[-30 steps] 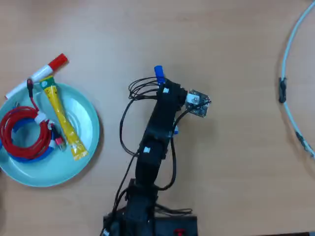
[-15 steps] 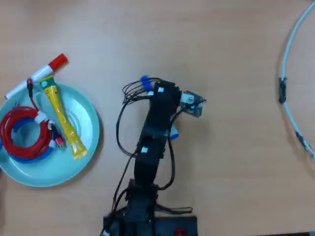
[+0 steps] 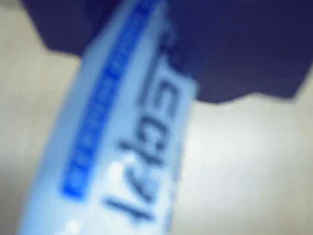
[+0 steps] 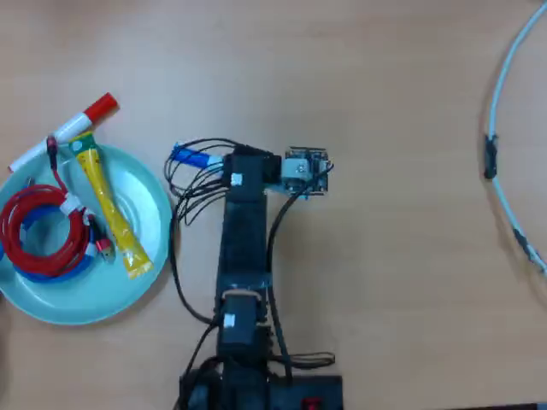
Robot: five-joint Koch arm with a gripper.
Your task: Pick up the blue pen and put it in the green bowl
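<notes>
In the wrist view the blue pen fills the frame, a blurred white barrel with dark print and a blue stripe, running up between dark jaws at the top. The overhead view shows its blue end and a bit of its pale barrel, which stick out to the left of my gripper; the arm covers most of the rest. The gripper is shut on the pen. The green bowl, a pale aqua dish, sits at the left, its right rim a short way left of the pen's blue end.
In the bowl lie a yellow tube and a coil of red and blue cable. A red-capped white marker rests on its upper rim. A pale curved hose runs along the right edge. The arm's base is at bottom centre.
The arm has swung left with the pen. The pen's blue end has moved from above the arm's head to its left side, closer to the bowl.
</notes>
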